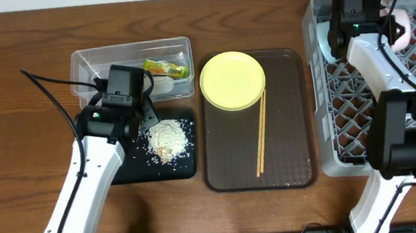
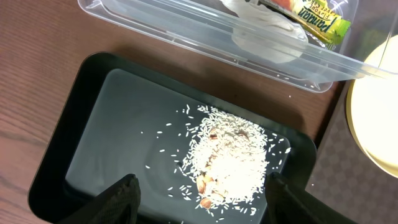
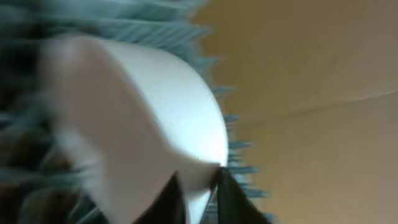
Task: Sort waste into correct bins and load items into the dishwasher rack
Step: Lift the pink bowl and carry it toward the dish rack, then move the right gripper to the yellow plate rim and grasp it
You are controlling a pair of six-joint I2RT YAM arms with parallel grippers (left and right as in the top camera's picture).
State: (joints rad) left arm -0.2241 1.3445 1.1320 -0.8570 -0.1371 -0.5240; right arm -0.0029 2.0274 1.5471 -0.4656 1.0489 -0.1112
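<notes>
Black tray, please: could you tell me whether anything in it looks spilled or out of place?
The rice heap sits off-centre toward one end of the black tray, with stray grains strewn across the floor around it. A few brownish bits are mixed in. Nothing looks damaged.

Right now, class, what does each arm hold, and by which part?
The right gripper pinches the pink cup by its rim, though the view is blurred. The left gripper is open above the black tray, holding nothing.
</notes>
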